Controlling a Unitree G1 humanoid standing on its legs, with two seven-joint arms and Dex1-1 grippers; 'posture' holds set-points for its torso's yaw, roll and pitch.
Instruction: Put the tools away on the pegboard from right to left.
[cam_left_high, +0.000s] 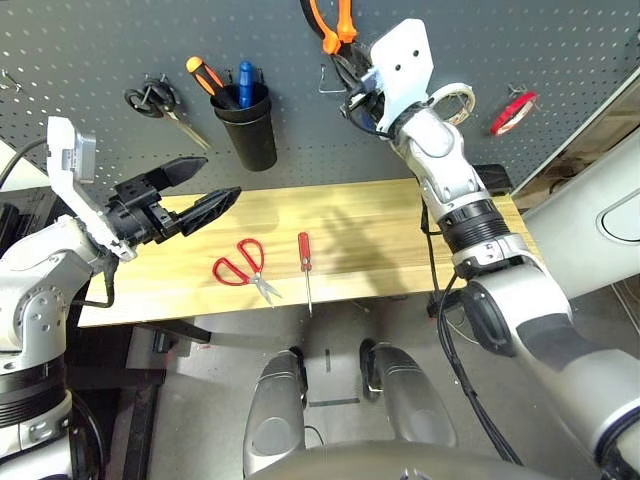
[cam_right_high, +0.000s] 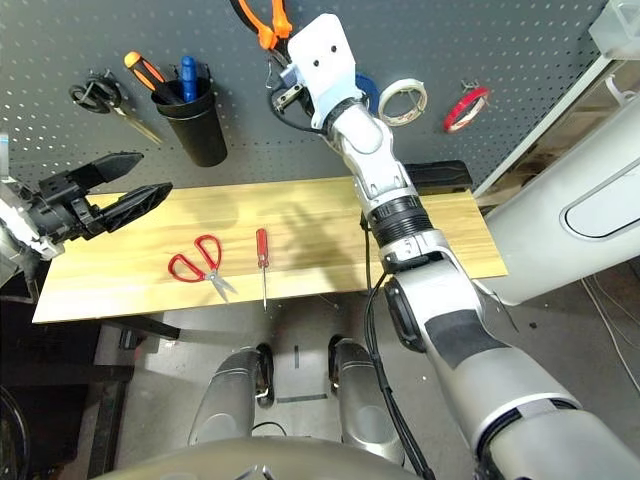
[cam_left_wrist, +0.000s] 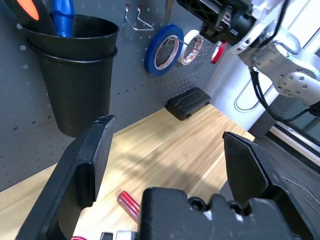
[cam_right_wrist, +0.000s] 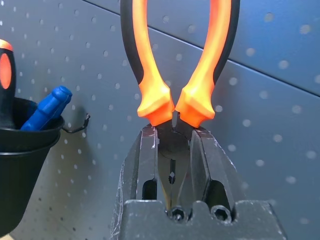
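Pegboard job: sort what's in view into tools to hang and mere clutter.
Job: red tape ring, pliers, red-handled screwdriver, red-handled scissors, pegboard.

Clutter: blue tape roll, white tape roll, black-handled scissors, black cup.

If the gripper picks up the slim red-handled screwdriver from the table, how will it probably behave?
The screwdriver lies flat on the wooden table, beside the red-handled scissors. It looks stiff and probably light, being thin. Its handle seems round, so a push from the side may roll it. The narrow shaft could slip or pivot between the fingers; gripping the handle seems safer.
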